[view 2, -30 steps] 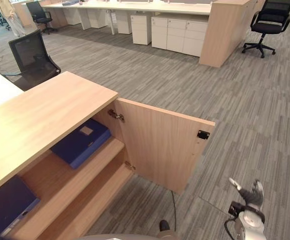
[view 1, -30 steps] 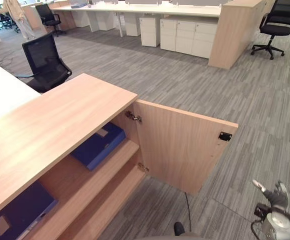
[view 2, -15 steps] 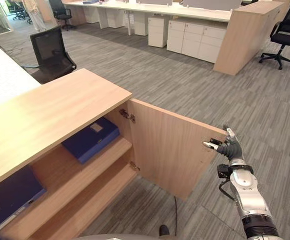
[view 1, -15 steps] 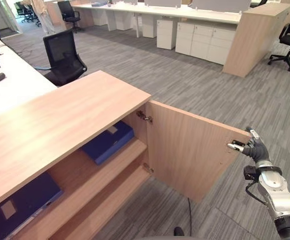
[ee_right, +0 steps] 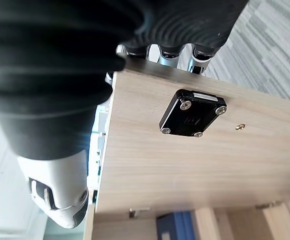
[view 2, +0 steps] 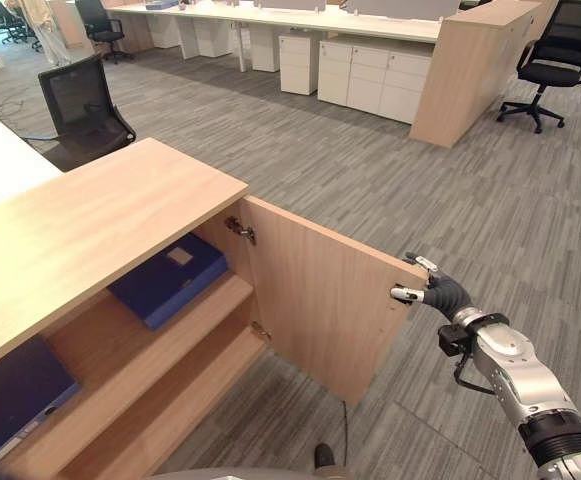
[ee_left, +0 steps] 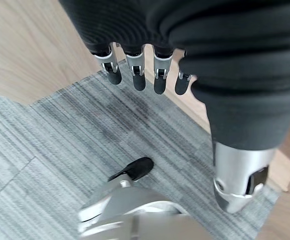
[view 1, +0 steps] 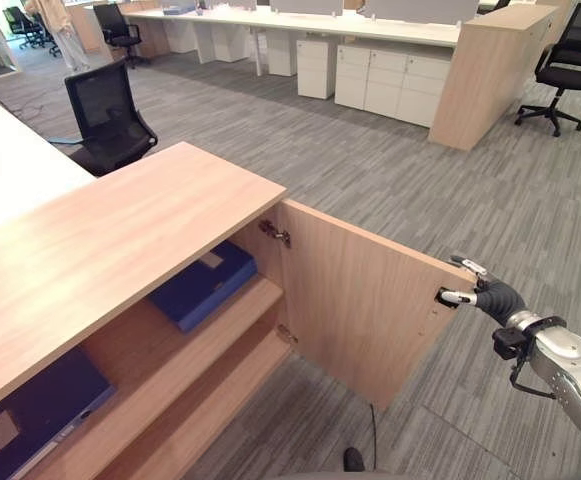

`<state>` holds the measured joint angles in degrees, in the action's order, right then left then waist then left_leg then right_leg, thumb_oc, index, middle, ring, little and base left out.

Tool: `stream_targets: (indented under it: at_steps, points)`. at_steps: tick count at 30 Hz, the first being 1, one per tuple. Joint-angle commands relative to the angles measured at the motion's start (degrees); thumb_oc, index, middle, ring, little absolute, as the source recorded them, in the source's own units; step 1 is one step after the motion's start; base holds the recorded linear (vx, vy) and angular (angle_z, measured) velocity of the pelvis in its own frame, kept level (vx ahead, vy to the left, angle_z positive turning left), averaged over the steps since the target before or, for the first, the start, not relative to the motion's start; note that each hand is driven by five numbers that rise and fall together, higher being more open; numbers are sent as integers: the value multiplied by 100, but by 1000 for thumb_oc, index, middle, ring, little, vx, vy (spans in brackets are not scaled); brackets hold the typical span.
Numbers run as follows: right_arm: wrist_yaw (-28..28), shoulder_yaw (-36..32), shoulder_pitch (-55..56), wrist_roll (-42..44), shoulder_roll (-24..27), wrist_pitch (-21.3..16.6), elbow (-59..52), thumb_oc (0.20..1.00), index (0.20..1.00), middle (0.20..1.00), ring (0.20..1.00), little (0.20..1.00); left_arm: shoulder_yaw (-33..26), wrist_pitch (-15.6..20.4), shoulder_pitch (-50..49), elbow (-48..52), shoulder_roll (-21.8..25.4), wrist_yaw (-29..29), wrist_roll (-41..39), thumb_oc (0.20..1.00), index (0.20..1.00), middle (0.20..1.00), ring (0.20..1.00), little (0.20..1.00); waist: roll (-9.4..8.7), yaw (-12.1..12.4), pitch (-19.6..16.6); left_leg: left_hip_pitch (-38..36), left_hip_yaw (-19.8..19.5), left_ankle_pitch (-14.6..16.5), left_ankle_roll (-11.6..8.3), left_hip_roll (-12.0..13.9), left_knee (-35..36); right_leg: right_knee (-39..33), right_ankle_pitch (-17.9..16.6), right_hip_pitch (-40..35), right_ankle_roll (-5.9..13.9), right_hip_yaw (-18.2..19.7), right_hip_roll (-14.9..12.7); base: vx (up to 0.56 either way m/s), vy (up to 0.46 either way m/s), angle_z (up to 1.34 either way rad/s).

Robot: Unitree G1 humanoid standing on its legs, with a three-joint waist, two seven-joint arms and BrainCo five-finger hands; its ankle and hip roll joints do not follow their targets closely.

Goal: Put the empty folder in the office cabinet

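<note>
The wooden office cabinet (view 1: 120,240) stands with its door (view 1: 360,300) swung wide. A blue folder (view 1: 205,285) lies flat on the upper shelf, and a second blue folder (view 1: 30,415) lies further left in the cabinet. My right hand (view 1: 482,293) is at the door's free edge beside the black latch (ee_right: 192,114). Its fingers (ee_right: 169,55) reach straight past the edge and the thumb is on the inner side. My left hand (ee_left: 135,77) hangs over the carpet with relaxed fingers, holding nothing.
A black office chair (view 1: 105,115) stands behind the cabinet beside a white desk (view 1: 10,180). White drawer units (view 1: 390,75) and a wooden partition (view 1: 485,70) line the far side. Another chair (view 1: 570,50) is at the back right. A person (view 1: 55,25) stands far off at the back left.
My right hand has risen from low near the floor to the door's free edge by the latch. The camera has shifted; the door has swung slightly toward closed and the folders have not moved.
</note>
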<state>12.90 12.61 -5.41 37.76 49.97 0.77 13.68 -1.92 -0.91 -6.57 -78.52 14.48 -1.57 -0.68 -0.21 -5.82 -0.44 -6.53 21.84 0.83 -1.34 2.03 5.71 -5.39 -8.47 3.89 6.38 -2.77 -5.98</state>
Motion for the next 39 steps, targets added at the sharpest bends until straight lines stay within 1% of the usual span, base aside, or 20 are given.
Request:
stream_targets:
  at_steps: [1,4,6,7,8,10,12,14,16,17,18,24,27,32,33,34,35,37,38,39]
  points:
    - [1266,1566,-917,452,-966,-62,-745,1000,1000,1000,1000,1000,139,172,267,-101,276,16,235,1000,1000,1000,1000,1000,-129,587,-51,383,-640,-61,-30,-21,-71,39,284,-98,232,-205,3,15,-9,-23]
    - [1516,1911,-972,638,-1163,89,-1054,1000,1000,1000,1000,1000,122,208,236,-103,306,14,244,1000,1000,1000,1000,1000,-126,636,-46,374,-628,-61,-27,-13,-71,39,252,-96,246,-252,-21,14,-1,-15]
    - [1603,2062,-1014,800,-1289,84,-1221,1000,1000,1000,1000,1000,127,238,217,-92,309,14,247,1000,1000,1000,1000,1000,-122,664,-38,373,-625,-60,-22,-11,-71,39,235,-100,254,-274,-33,29,6,-7]
    - [1650,2144,-985,1039,-1491,137,-1397,1000,1000,1000,1000,1000,138,260,184,-102,303,25,253,1000,1000,1000,1000,1000,-127,695,-41,377,-628,-63,-22,-5,-71,39,220,-99,263,-305,-53,0,0,0]
    - [1650,2144,-985,1039,-1491,137,-1397,1000,1000,1000,1000,1000,138,260,184,-102,303,25,253,1000,1000,1000,1000,1000,-127,695,-41,378,-628,-63,-22,-5,-71,39,220,-99,263,-306,-53,0,0,0]
    - [1683,2176,-882,1507,-1876,195,-1612,1000,1000,1000,1000,1000,147,275,70,-146,270,41,302,1000,1000,1000,1000,1000,-128,760,-37,403,-662,-78,-24,0,-71,39,201,-96,278,-368,-83,7,7,4]
    - [1694,2214,-874,1638,-2023,189,-1687,1000,1000,1000,1000,1000,163,285,30,-157,248,62,316,1000,1000,1000,1000,1000,-134,785,-41,413,-680,-83,-24,-2,-71,39,198,-94,281,-392,-93,12,10,13]
    - [1660,2249,-802,1795,-2250,200,-1652,1000,1000,1000,1000,1000,172,297,-19,-158,223,98,332,1000,1000,1000,1000,1000,-145,833,-39,411,-698,-86,-26,-4,-71,39,196,-111,283,-440,-109,13,15,22]
    - [1550,2336,-757,2127,-2679,160,-1495,1000,1000,1000,1000,1000,207,315,-44,-155,173,164,302,1000,1000,1000,1000,1000,-150,904,-50,401,-702,-79,-24,-8,-71,39,198,-130,286,-493,-126,22,25,18]
    - [1551,2337,-758,2127,-2681,158,-1492,1000,1000,1000,1000,1000,207,315,-44,-155,174,164,302,1000,1000,1000,1000,1000,-151,903,-49,400,-703,-79,-24,-9,-71,39,199,-131,286,-494,-127,21,23,24]
    - [1502,2433,-727,2338,-2945,190,-1316,1000,1000,1000,1000,1000,235,319,-45,-147,152,210,289,1000,1000,1000,1000,1000,-161,959,-53,403,-716,-81,-24,-17,-71,39,193,-151,287,-536,-143,12,23,31]
    - [1455,2593,-566,2733,-3326,223,-1073,1000,1000,1000,1000,1000,316,328,-56,-150,115,293,285,1000,1000,1000,1000,1000,-170,1053,-43,422,-798,-87,-20,-56,-71,39,183,-175,290,-641,-179,1,31,16]
    - [1465,2786,-445,3061,-3672,356,-808,1000,1000,1000,1000,1000,383,353,-54,-171,45,346,240,1000,1000,1000,1000,1000,-167,1132,-34,462,-860,-93,-3,-105,-71,39,152,-159,309,-724,-242,-28,56,5]
    - [1471,2871,-445,2847,-3560,357,-576,1000,1000,1000,1000,1000,471,367,-16,-153,39,323,208,1000,1000,1000,1000,1000,-170,1207,-9,563,-1007,-115,20,-180,-71,39,120,-139,317,-827,-323,-36,49,13]
    - [1491,2814,-388,2757,-3461,310,-579,1000,1000,1000,1000,1000,482,380,-20,-150,42,308,204,1000,1000,1000,1000,1000,-172,1209,-7,589,-1054,-122,24,-205,-71,39,111,-135,317,-848,-343,-70,77,29]
    - [1523,2561,-171,2517,-3225,179,-589,1000,1000,1000,1000,1000,526,396,5,-146,62,294,273,1000,1000,1000,1000,1000,-169,1198,15,654,-1176,-143,41,-251,-71,39,100,-120,321,-897,-392,-50,61,31]
    - [1523,2558,-166,2516,-3222,180,-592,1000,1000,1000,1000,1000,530,396,4,-146,61,294,272,1000,1000,1000,1000,1000,-167,1190,12,658,-1187,-144,42,-252,-71,39,102,-122,322,-909,-394,-62,67,37]
    - [1443,2238,84,2171,-2952,-65,-634,1000,1000,1000,1000,1000,801,466,111,-87,17,252,580,1000,1000,1000,1000,1000,-136,1062,47,715,-1302,-166,73,-315,-71,67,111,-96,344,-862,-429,-58,78,61]
    - [1323,2093,287,1711,-2817,-53,-533,1000,1000,1000,1000,1000,1083,461,285,27,-70,116,766,1000,1000,1000,1000,1000,-88,931,87,730,-1396,-174,128,-379,-71,387,251,15,330,-769,-492,-79,136,56]
    - [1180,1846,412,1172,-2679,30,-206,1000,1000,1000,1000,1000,1185,462,447,108,-58,22,751,1000,1000,1000,1000,1000,-20,848,224,710,-1638,-195,190,-442,-71,930,455,112,291,-677,-612,-76,121,54]
